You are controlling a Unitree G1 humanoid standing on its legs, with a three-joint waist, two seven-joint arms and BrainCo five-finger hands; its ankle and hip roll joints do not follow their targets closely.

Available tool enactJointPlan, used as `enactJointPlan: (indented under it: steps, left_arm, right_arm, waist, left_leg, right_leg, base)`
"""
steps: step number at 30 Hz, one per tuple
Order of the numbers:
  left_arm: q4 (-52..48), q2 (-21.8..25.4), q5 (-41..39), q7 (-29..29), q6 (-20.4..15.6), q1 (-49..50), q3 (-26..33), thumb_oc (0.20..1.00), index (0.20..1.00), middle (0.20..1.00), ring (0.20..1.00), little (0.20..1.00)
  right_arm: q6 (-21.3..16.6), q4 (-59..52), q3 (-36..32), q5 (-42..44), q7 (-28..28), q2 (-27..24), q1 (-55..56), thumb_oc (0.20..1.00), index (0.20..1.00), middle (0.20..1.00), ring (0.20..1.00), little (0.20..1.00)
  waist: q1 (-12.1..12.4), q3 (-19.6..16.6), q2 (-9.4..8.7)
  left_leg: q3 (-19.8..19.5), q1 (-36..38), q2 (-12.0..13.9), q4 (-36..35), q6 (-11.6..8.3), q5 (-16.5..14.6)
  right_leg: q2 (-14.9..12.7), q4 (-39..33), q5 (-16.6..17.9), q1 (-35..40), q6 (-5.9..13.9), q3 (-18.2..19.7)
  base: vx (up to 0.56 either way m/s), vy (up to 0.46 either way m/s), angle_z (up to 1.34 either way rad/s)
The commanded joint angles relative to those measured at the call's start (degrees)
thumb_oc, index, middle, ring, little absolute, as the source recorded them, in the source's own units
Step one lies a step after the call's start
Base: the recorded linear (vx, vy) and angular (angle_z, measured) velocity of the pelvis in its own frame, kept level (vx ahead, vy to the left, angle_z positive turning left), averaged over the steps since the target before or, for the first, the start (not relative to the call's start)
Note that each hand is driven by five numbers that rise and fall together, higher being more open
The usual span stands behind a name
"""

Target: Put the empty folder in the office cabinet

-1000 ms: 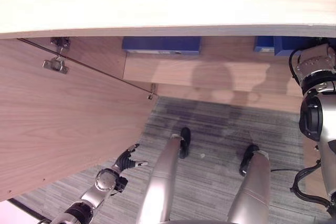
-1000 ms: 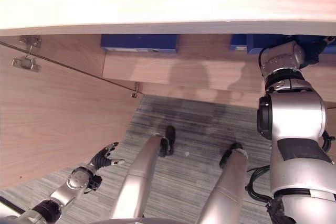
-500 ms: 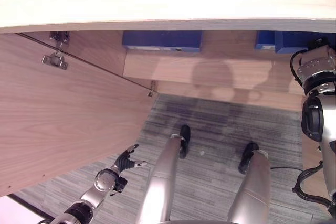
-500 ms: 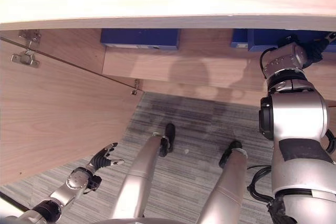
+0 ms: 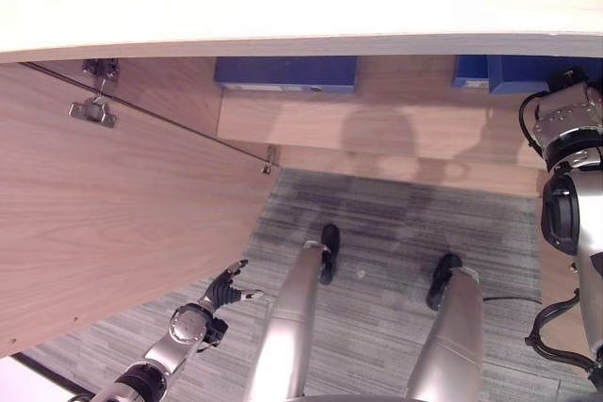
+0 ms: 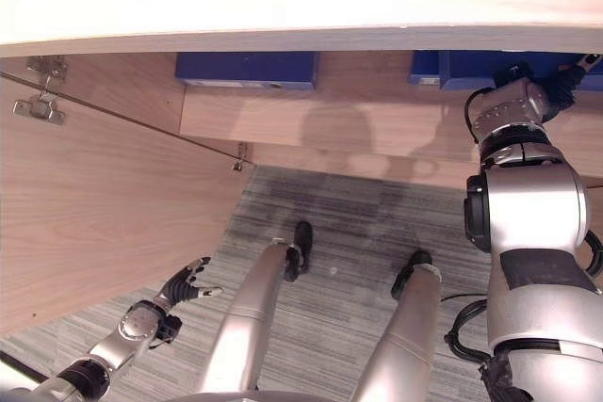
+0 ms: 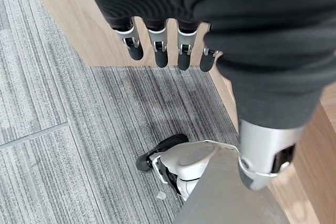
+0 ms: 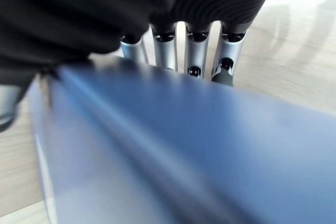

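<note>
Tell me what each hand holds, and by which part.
The right hand is letting go of a blue flat folder, though which part cannot be told. The left hand hangs open, holding nothing.

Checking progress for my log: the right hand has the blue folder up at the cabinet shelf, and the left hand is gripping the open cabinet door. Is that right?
Not quite. The left hand grips nothing: it hangs low beside the open cabinet door with fingers relaxed, as the left eye view shows. The right hand is letting go of the blue folder at the cabinet shelf.
</note>
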Motion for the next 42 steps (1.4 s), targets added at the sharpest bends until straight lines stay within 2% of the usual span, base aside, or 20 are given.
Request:
enactJointPlan:
  steps: [1,7,12,21,26,30,32,37,42]
  left_arm:
    - [3.88,1.00,-0.97,0.28,-0.18,0.03,1.35,1.000,1.000,1.000,1.000,1.000]
    - [4.48,0.76,-0.74,0.22,0.04,-0.12,1.35,1.000,1.000,1.000,1.000,1.000]
    - [5.86,0.10,-0.40,0.12,0.45,-0.90,1.41,1.000,1.000,1.000,1.000,1.000]
    - [8.00,-1.18,-0.99,0.30,1.10,-1.93,2.28,1.000,1.000,1.000,1.000,1.000]
    - [9.36,-1.42,-1.29,-0.46,0.93,-1.90,3.58,1.000,1.000,1.000,1.000,1.000]
    - [9.11,-1.52,-1.82,-1.15,0.73,-1.13,4.12,1.000,1.000,1.000,1.000,1.000]
    - [8.18,-0.78,-1.29,-1.71,0.93,-0.62,3.67,1.000,1.000,1.000,1.000,1.000]
    - [8.08,-0.52,-0.25,-1.90,1.94,-0.67,2.70,1.000,1.000,1.000,1.000,1.000]
    - [8.33,-0.46,0.64,-1.62,2.49,-0.78,2.72,1.000,1.000,1.000,1.000,1.000]
  right_arm:
    - [-1.08,-4.32,3.26,-1.47,5.43,-5.93,-6.61,1.000,1.000,1.000,1.000,1.000]
    - [-0.44,-3.43,2.89,-1.13,5.36,-5.37,-6.23,1.000,1.000,1.000,1.000,1.000]
    - [2.16,-1.10,2.80,-0.70,6.70,-3.78,-5.90,1.000,1.000,1.000,1.000,1.000]
    - [2.58,-0.51,1.48,0.73,7.06,-1.79,-4.98,1.000,1.000,1.000,1.000,1.000]
    - [2.47,-4.57,3.07,1.09,11.07,-1.14,-4.95,1.000,1.000,1.000,1.000,1.000]
    - [2.11,-6.39,3.78,0.58,13.31,-2.78,-4.44,1.000,1.000,1.000,1.000,1.000]
    - [3.99,-2.57,2.96,0.14,12.86,-6.34,-4.47,1.000,1.000,1.000,1.000,1.000]
    - [6.79,4.18,0.75,-0.62,10.33,-9.65,-4.58,1.000,1.000,1.000,1.000,1.000]
    - [4.54,4.14,-3.36,3.41,4.93,-10.13,-4.54,1.000,1.000,1.000,1.000,1.000]
  waist:
    - [1.84,-0.29,-0.27]
    - [1.89,-0.16,-0.36]
    - [1.80,0.00,-0.67]
    - [1.52,0.21,-1.36]
    - [1.51,0.48,-2.01]
    - [1.70,0.58,-2.34]
    - [1.91,0.20,-2.34]
    - [2.28,-0.34,-2.16]
    - [2.53,-0.83,-1.77]
  left_leg:
    - [-5.50,2.05,3.08,-7.88,-4.63,0.60]
    - [-5.65,2.37,3.16,-8.40,-4.77,0.85]
    - [-5.71,2.82,3.33,-9.42,-4.92,1.38]
    - [-5.95,4.35,3.43,-11.82,-5.04,2.37]
    - [-6.30,6.53,3.42,-15.51,-5.40,4.02]
    - [-6.41,7.72,3.30,-16.80,-5.56,4.72]
    - [-6.86,8.64,3.12,-17.91,-5.85,4.95]
    - [-7.19,10.46,2.88,-19.63,-6.00,5.46]
    - [-7.59,12.34,2.48,-21.85,-6.08,6.06]
  right_leg:
    - [1.81,1.23,-7.65,6.78,0.27,-2.72]
    - [2.00,0.99,-7.73,7.25,0.16,-2.97]
    - [2.34,0.38,-7.55,7.82,0.10,-3.23]
    - [2.68,-1.52,-6.75,9.84,0.22,-4.08]
    - [2.81,-4.18,-5.37,12.02,0.47,-4.52]
    - [2.66,-5.36,-4.79,13.44,0.64,-4.98]
    - [2.39,-5.89,-4.99,14.46,0.85,-5.33]
    - [2.30,-7.18,-4.85,16.99,1.10,-6.14]
    - [2.13,-8.49,-5.04,18.90,1.17,-6.61]
  base:
    - [0.00,0.000,0.00]
    - [0.00,0.000,0.00]
    - [0.00,0.000,0.00]
    - [0.00,-0.004,-0.01]
    - [0.00,-0.006,0.00]
    - [0.00,-0.007,0.01]
    - [0.02,-0.034,0.04]
    - [0.02,-0.028,0.10]
    - [0.01,-0.005,0.03]
